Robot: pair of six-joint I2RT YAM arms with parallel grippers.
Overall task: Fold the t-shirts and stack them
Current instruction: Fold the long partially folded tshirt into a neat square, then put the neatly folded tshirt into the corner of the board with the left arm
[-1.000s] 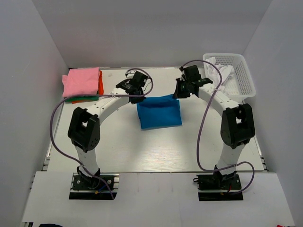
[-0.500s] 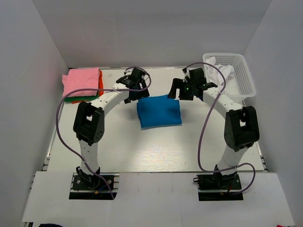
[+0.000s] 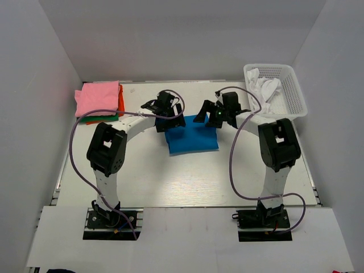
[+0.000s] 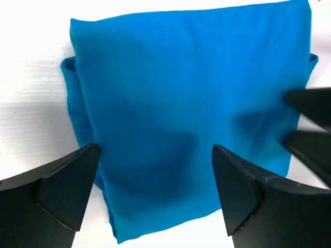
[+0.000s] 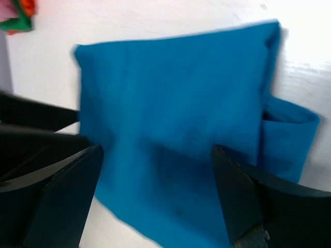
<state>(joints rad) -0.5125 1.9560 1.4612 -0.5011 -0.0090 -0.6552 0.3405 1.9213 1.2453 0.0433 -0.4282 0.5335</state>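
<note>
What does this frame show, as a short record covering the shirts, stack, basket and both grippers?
blue t-shirt: folded, flat on the table, mid-workspace
stack: far left corner; pink t-shirt on top, edges of orange t-shirt and green t-shirt showing beneath
basket: far right; white t-shirts crumpled inside
left gripper: open, over the blue t-shirt's far left corner, holding nothing
right gripper: open, over its far right corner, holding nothing
</note>
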